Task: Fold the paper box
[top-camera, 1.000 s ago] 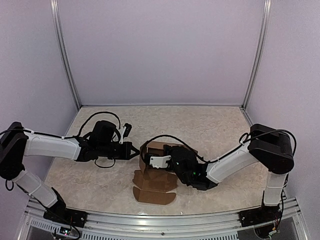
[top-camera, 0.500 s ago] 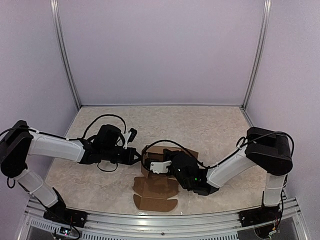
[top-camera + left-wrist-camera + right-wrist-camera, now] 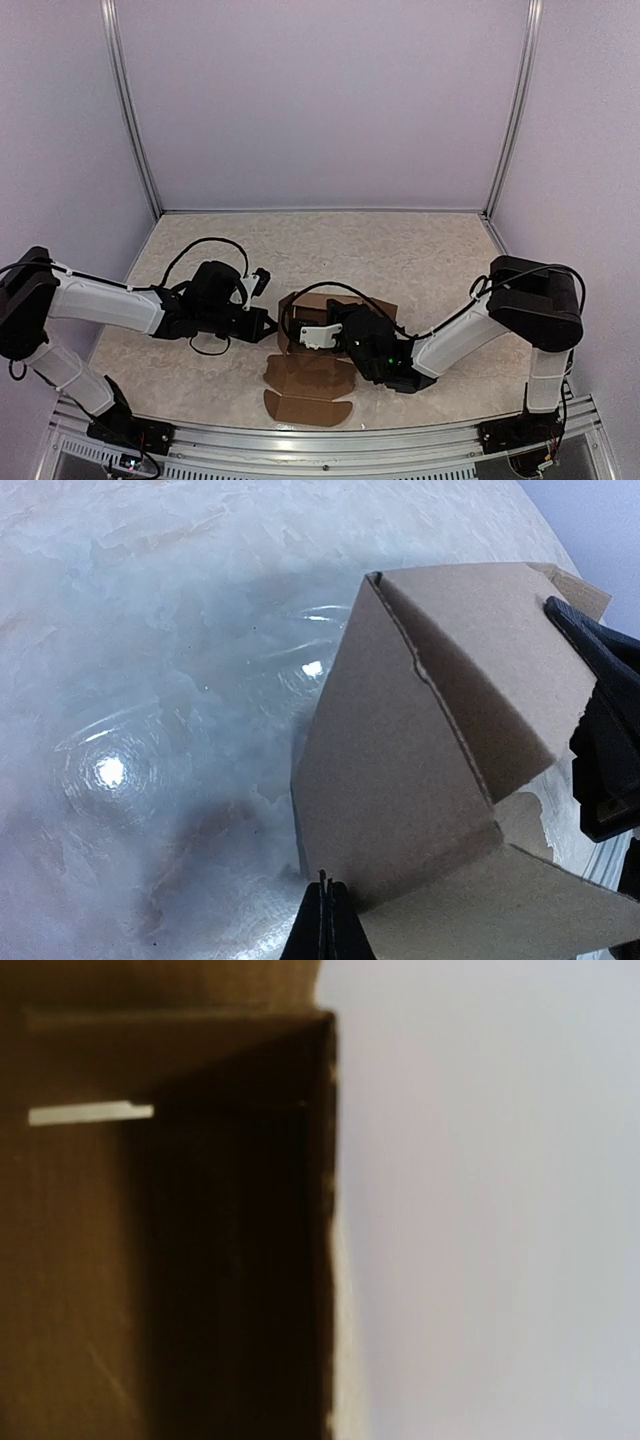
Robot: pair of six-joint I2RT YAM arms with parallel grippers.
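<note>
The paper box [image 3: 312,372] is brown cardboard, partly folded. Its walls stand up at mid-table and flat flaps lie toward the near edge. In the left wrist view the box [image 3: 410,780] shows an upright wall and an inward-slanting flap. My left gripper [image 3: 270,322] is shut and empty, with its tip [image 3: 325,910] at the foot of the box's left wall. My right gripper [image 3: 303,330] reaches into the box from the right. One black finger [image 3: 603,730] shows over the far wall. The right wrist view shows the box's dark inside [image 3: 200,1260] and, beyond its edge, the pale lilac wall.
The table top [image 3: 420,250] is beige marble, with metal posts at the back corners. A metal rail [image 3: 320,440] runs along the near edge. Lilac walls stand all round.
My left gripper has moved a little toward the near edge, staying shut at the box's left wall. The box's flat flaps have slid slightly nearer and left.
</note>
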